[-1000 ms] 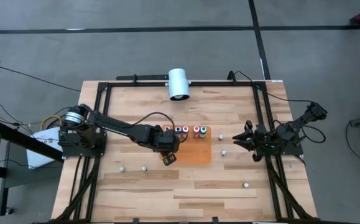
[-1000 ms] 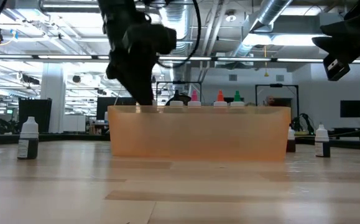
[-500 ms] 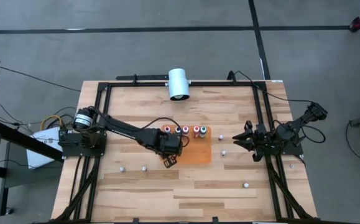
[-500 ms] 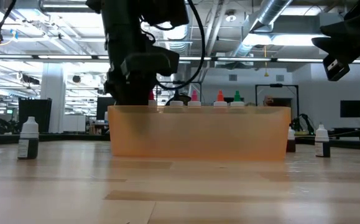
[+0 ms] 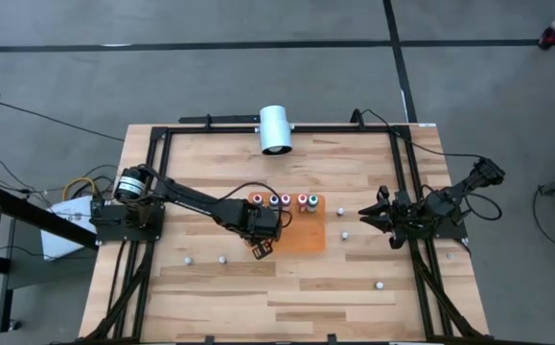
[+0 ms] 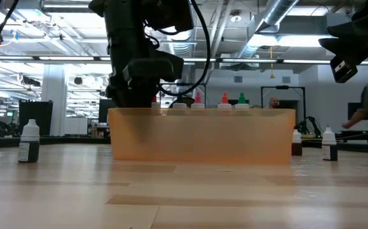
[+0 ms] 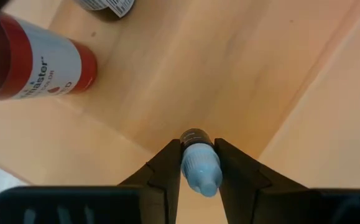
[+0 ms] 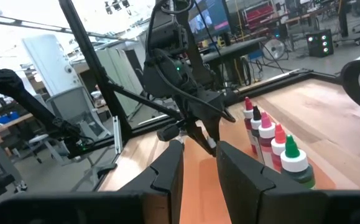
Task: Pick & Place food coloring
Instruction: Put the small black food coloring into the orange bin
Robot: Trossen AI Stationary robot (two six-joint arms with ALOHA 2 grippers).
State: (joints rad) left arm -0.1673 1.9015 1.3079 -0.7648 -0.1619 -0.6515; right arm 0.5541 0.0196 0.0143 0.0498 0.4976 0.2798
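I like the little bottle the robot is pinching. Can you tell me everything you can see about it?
The small bottle has a pale blue dropper tip and a dark collar below it. It looks like plastic. The left gripper has shut its two dark fingers on the bottle's sides, tip pointing back toward the wrist camera. It hangs over the orange tray, near a red-labelled bottle. Its body and label are hidden.

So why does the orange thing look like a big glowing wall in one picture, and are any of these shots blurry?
In the low view the camera sits at table height, so the near orange mat spans the middle of the frame, soft and translucent. In the left wrist view the blue-capped bottle between the left hand's fingers is sharp; the red-labelled bottle's print is mostly readable. The high view is evenly lit.
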